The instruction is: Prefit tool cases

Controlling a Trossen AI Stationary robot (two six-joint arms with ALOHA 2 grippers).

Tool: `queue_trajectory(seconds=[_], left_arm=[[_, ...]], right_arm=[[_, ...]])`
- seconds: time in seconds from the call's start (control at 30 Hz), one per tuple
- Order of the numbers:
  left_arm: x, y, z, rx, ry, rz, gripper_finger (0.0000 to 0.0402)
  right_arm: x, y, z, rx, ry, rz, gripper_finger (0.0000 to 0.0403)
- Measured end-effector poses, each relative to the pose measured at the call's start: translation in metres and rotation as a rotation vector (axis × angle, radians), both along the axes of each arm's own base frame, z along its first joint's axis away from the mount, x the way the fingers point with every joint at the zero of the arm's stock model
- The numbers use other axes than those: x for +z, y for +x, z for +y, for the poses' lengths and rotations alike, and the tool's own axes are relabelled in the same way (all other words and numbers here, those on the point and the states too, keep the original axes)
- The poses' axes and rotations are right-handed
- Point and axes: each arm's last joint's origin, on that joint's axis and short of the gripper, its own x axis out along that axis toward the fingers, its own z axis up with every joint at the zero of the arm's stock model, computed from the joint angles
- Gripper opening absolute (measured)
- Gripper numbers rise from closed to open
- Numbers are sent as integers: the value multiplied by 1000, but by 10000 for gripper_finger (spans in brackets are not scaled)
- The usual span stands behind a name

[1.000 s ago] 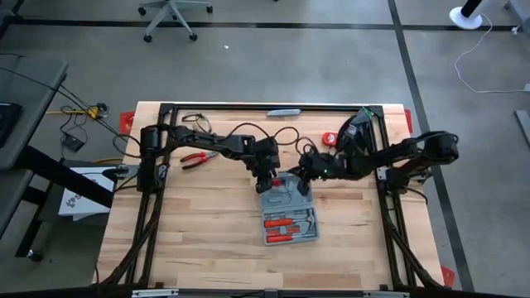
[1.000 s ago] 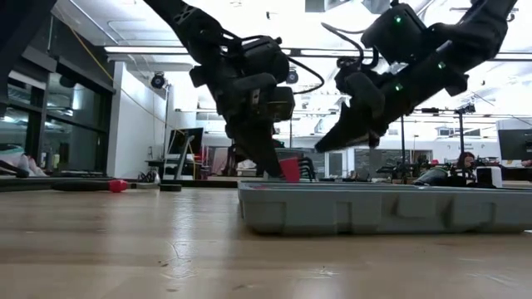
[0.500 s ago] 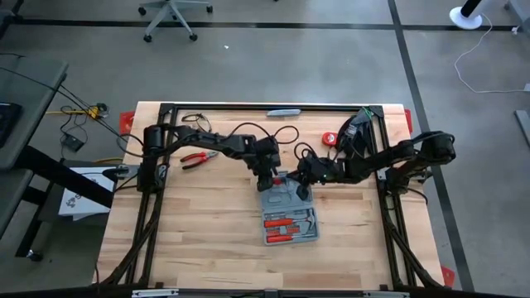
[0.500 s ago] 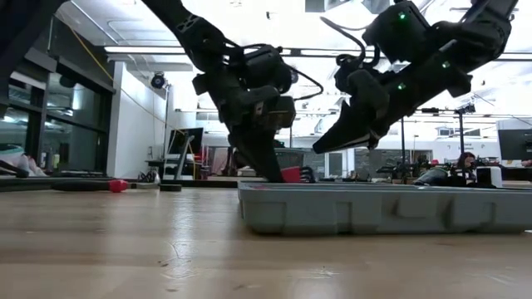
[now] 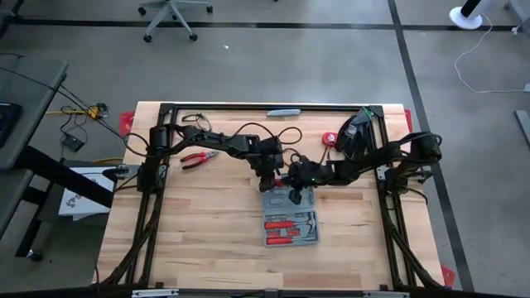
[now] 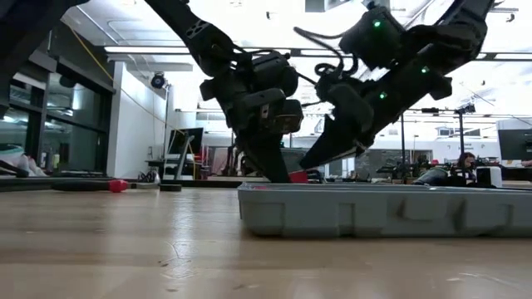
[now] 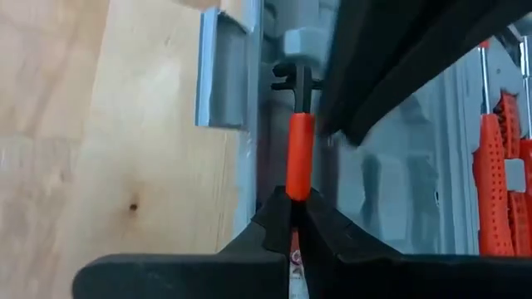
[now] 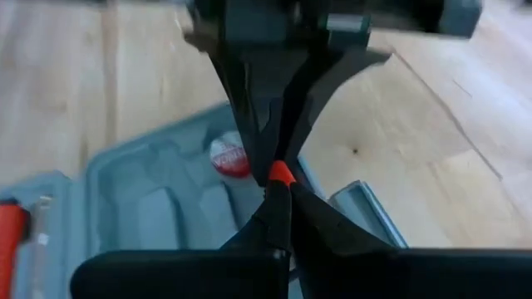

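Both grippers meet over the open tool case [image 5: 288, 212] mid desk [image 5: 199, 232]. Left gripper [image 7: 293, 203] clamped on a red-handled tool [image 7: 299, 156]; right gripper [image 8: 281, 198] pinched together w/ fingers beside it.

Blue-grey tool case [image 5: 289, 214] lies open mid-table.

In the high view, both arms cover part of the upper half of the open case [image 5: 289, 217]; much of its inside still shows.
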Motion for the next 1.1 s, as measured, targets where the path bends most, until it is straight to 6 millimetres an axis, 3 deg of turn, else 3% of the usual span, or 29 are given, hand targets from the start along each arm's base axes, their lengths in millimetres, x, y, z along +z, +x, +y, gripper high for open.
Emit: queue_trajectory(seconds=[0.33, 0.73, 1.1], left_arm=[[-1, -2, 1, -11, 8, 18, 2], [1, -5, 2, -16, 2, 44, 52], [1, -10, 4, -39, 13, 79, 60]], right_arm=[[-5, 4, -2, -37, -17, 33, 0], [-10, 0, -3, -54, -7, 86, 0], [-10, 0, 0, -60, 6, 86, 0]])
